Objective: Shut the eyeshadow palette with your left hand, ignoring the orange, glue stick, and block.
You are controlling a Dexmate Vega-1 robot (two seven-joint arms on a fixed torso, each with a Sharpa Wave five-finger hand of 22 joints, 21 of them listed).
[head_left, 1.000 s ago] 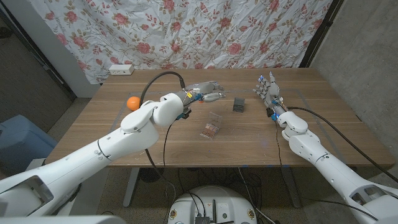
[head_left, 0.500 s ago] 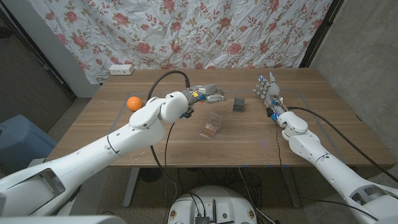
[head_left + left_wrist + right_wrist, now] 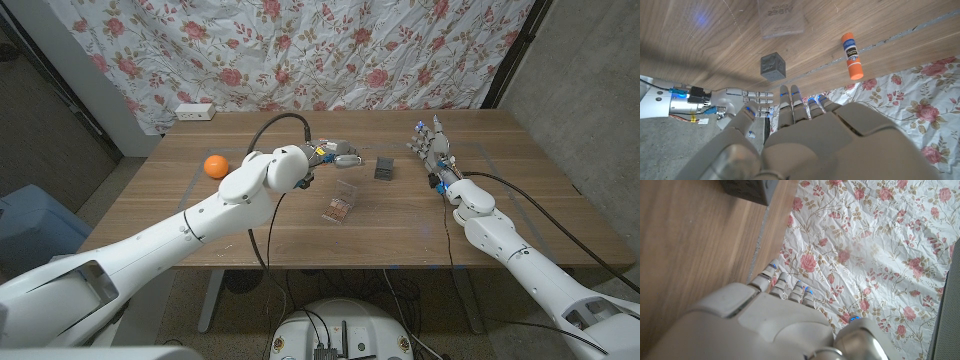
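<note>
Head: left hand [image 3: 337, 154] hovers beyond the eyeshadow palette [image 3: 341, 203], fingers loosely extended, holding nothing. Palette open, near side of the block [image 3: 384, 168]. Right hand [image 3: 431, 145] upright, fingers apart, empty. Left wrist: fingers [image 3: 796, 98] spread, palette [image 3: 781, 18] ahead beyond block.

White arms [image 3: 180, 235], grey fingers [image 3: 792, 102], black cables [image 3: 262, 130].

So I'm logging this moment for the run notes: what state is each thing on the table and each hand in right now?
eyeshadow palette: open, clear lid up, untouched.
left hand: above the table beyond the palette, fingers extended, holding nothing.
right hand: fingers apart, holding nothing.
block: standing on the table, untouched.
orange: on the table, apart from both hands.
glue stick: standing upright, cap on.
</note>
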